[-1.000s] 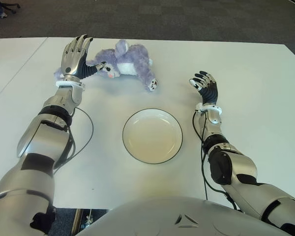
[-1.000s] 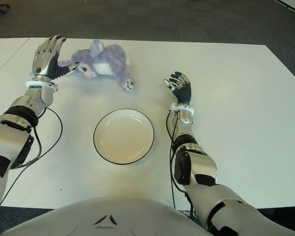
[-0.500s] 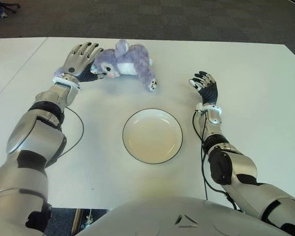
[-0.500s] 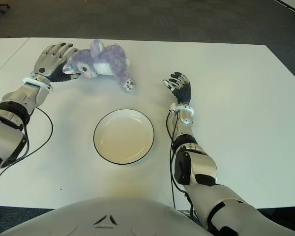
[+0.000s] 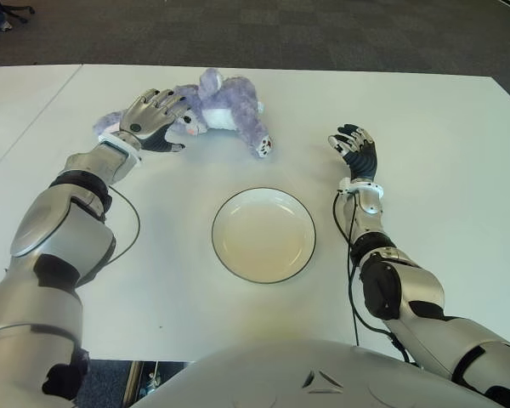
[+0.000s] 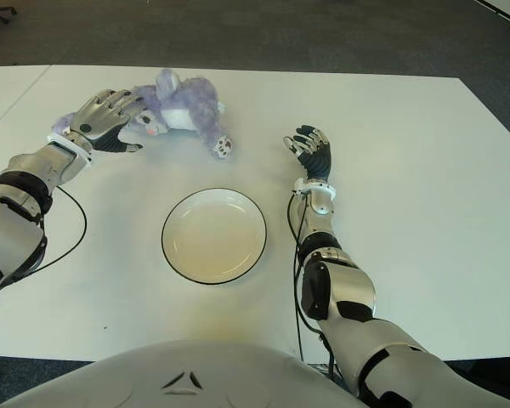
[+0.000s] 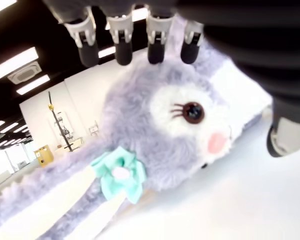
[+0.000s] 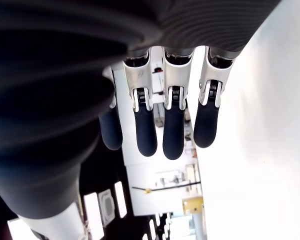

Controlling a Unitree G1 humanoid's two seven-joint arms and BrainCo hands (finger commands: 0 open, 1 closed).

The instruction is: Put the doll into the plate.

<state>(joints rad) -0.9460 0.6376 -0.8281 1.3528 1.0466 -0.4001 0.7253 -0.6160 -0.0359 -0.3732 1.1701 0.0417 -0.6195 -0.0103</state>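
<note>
Doll (image 5: 221, 106) lies on table (image 5: 425, 119) beyond empty plate (image 5: 263, 235). Left hand (image 5: 153, 115) spread over its head, gripping nothing yet. Best wrap 4 fingers round head w/ thumb under, then lift. Right hand (image 5: 355, 151) idle, relaxed, right of plate.

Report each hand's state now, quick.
Left hand: open, fingers spread over the purple plush doll's head, not gripping.
Right hand: open, holding nothing.

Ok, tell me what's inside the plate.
The plate holds nothing; its whole bowl shows bare. The doll lies on the table beyond it, the left hand open over its head.
</note>
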